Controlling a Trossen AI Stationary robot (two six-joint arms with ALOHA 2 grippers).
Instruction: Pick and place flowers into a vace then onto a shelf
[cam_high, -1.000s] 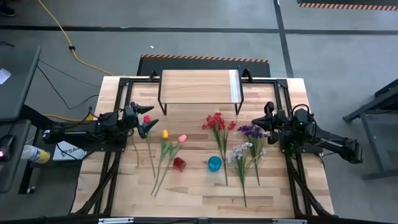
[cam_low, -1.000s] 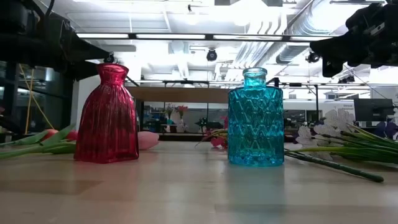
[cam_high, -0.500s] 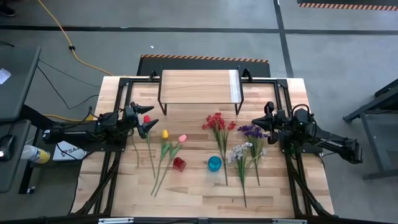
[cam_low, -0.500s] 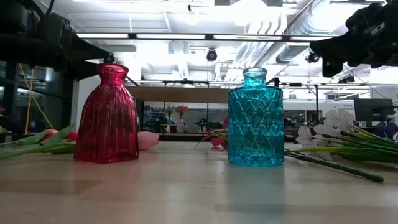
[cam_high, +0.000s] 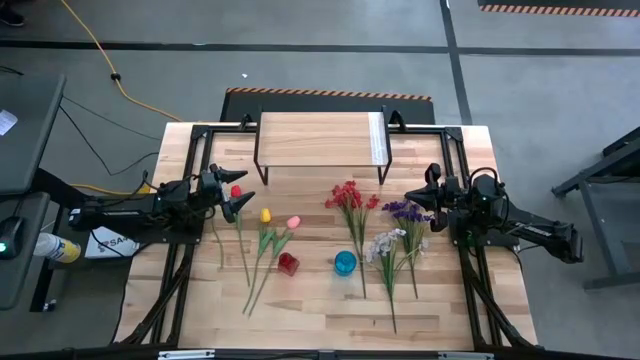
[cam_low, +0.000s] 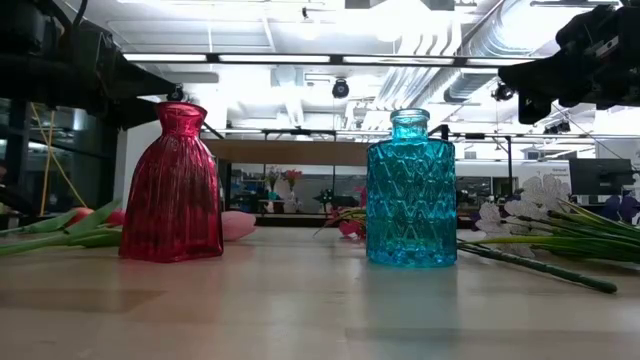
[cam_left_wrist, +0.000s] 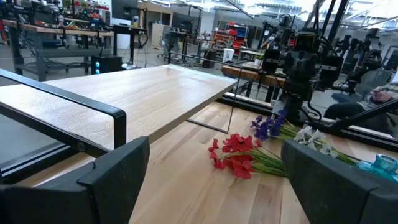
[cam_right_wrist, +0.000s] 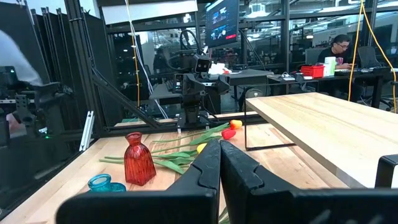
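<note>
Flowers lie flat on the table: red, yellow and pink tulips (cam_high: 263, 233) left of centre, a red cluster (cam_high: 348, 198) and purple and whitish sprays (cam_high: 398, 235) to the right. A red vase (cam_high: 288, 264) and a blue vase (cam_high: 345, 263) stand upright near the middle. The shelf (cam_high: 320, 138) stands at the far edge on thin black legs. My left gripper (cam_high: 240, 187) hovers open at the table's left, level, above the red tulip. My right gripper (cam_high: 430, 194) hovers shut at the table's right, over the purple spray.
Black frame rails (cam_high: 186, 150) run along the table's left and right sides under the arms. Bare wood (cam_high: 320, 320) lies along the near edge in front of the vases. A person (cam_right_wrist: 339, 46) sits at a desk in the room beyond.
</note>
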